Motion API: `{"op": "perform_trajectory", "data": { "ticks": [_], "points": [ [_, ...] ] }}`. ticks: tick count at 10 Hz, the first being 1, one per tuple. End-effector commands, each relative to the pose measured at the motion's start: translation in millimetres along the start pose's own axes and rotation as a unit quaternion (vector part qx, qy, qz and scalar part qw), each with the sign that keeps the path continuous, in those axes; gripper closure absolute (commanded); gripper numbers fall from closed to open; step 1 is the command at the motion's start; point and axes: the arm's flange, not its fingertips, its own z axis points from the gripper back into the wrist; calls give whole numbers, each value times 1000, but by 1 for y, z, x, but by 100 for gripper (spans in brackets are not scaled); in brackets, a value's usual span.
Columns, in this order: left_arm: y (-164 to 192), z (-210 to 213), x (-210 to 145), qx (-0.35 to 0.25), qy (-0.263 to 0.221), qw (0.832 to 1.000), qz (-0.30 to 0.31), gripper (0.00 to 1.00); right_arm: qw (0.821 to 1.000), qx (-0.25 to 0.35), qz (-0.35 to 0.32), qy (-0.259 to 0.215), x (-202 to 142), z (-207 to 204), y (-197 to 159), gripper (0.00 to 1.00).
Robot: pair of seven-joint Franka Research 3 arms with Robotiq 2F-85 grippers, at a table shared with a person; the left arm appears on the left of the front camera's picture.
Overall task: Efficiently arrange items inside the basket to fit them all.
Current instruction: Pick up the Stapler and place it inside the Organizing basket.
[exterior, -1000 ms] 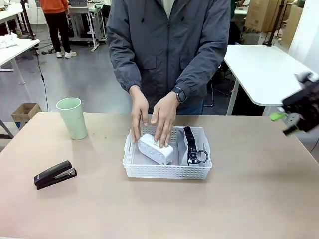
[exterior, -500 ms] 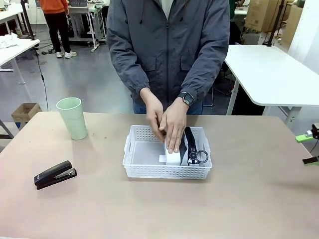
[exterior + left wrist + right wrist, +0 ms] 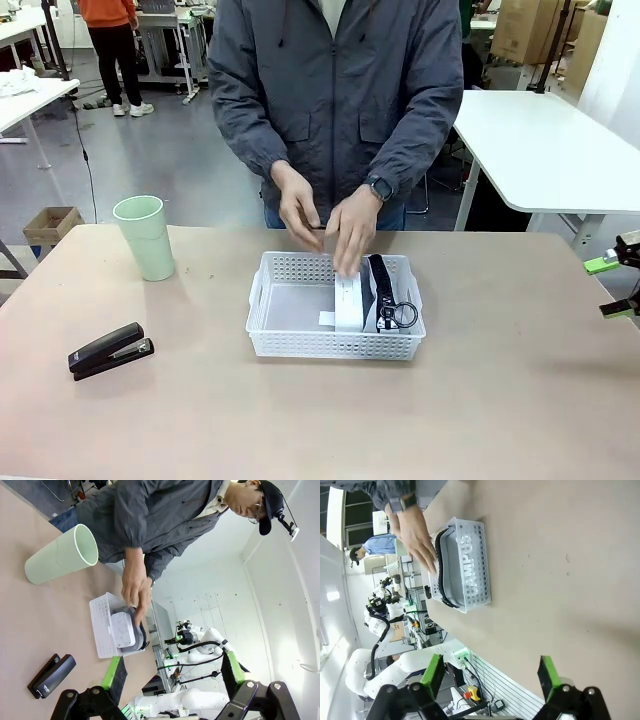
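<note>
The left claw (image 3: 171, 670) is held spread wide, with nothing between its green pads, and is aimed across the surface (image 3: 480, 400) from the robot's left side. The right claw (image 3: 612, 287) is likewise spread and empty. It is parked at the right edge of the surface, well apart from the basket (image 3: 335, 347).

Inside the basket, the grey pouch (image 3: 385, 290) is stood on edge along the right wall. The white box (image 3: 348, 300) is stood on edge just beside it, touching it as far as can be told. One hand (image 3: 350, 235) of the person is placed at the top of the box, and the other hand (image 3: 298, 210) is held just behind it. The left half of the basket floor is left bare. The black stapler (image 3: 110, 350) is laid on the surface at the robot's left, well apart from the basket. The green cup (image 3: 145, 237) is stood upright farther back on the same side.

The step in hand is judged to be the packing of the flat items against one wall, so that room is kept for the two outside. It is done well if the box is kept upright and tight to the pouch. The stapler and cup are best fetched by the left claw, once the hands are withdrawn. The stapler should be pinched across its narrow body and laid lengthwise on the free floor. The cup should be set beside it without the standing box being knocked over.
</note>
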Motion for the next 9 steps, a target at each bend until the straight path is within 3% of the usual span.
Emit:
{"op": "perform_trajectory", "data": {
  "ticks": [1, 9],
  "points": [
    [-1, 0, -1, -6, 2, 1000, -9, 0, 1000, 6, 0, 0, -2, 4, -1, 0],
    [-1, 0, -1, -6, 2, 1000, -9, 0, 1000, 6, 0, 0, -2, 4, -1, 0]
  ]
}}
